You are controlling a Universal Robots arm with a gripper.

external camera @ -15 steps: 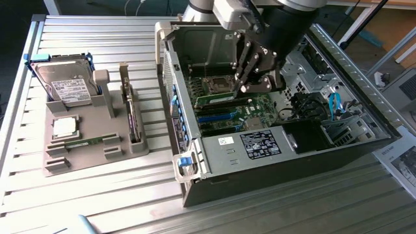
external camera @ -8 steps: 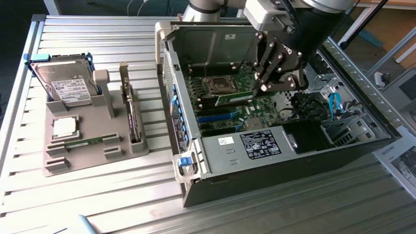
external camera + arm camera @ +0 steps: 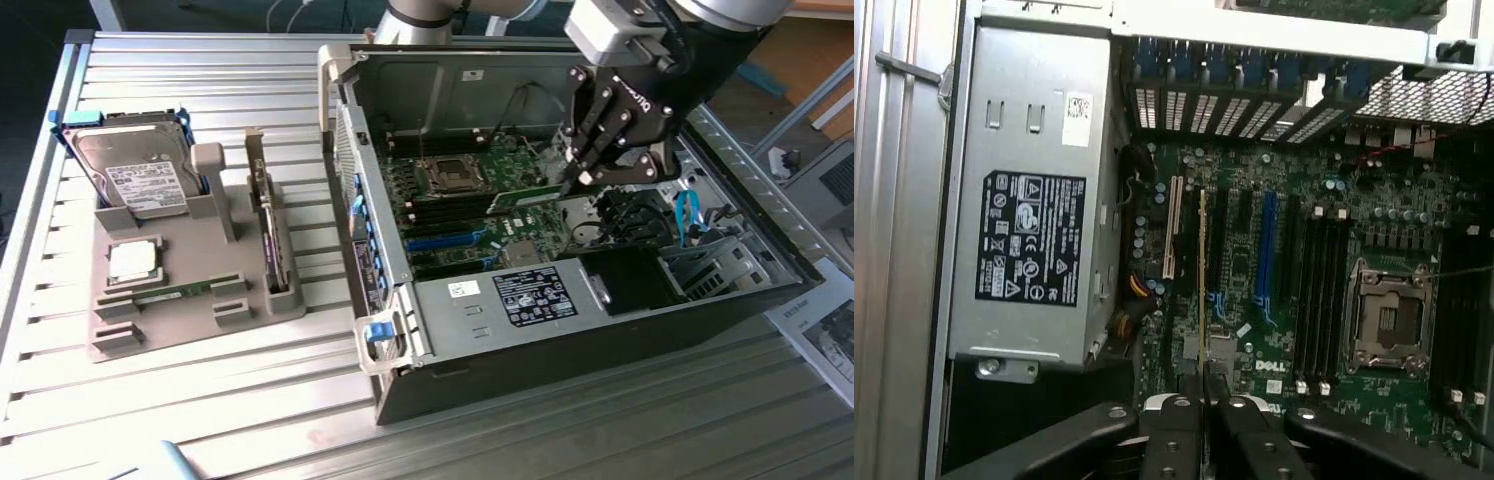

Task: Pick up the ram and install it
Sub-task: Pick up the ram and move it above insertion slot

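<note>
My gripper (image 3: 583, 180) is down inside the open computer case (image 3: 400, 330), shut on the ram (image 3: 527, 197), a thin green stick that juts from the fingers over the motherboard (image 3: 514, 235). In the wrist view the ram (image 3: 1202, 280) shows edge-on, a thin yellow-green line running away from the gripper (image 3: 1204, 400), clamped between the black fingers (image 3: 1172, 430). It lies over the expansion slots, beside the blue slot (image 3: 1266, 245). The black memory slots (image 3: 1324, 300) (image 3: 447, 210) lie further off, by the processor socket (image 3: 1389, 320) (image 3: 454, 175).
The grey power supply (image 3: 527, 295) (image 3: 1029, 230) fills the case's near side, with drive bays and blue cables (image 3: 687, 215) at the exterior view's right. At its left, a grey holder (image 3: 174, 320) carries a hard drive (image 3: 134, 175), a square silver chip (image 3: 134, 260), another green stick (image 3: 174, 293) and an upright card (image 3: 274, 240).
</note>
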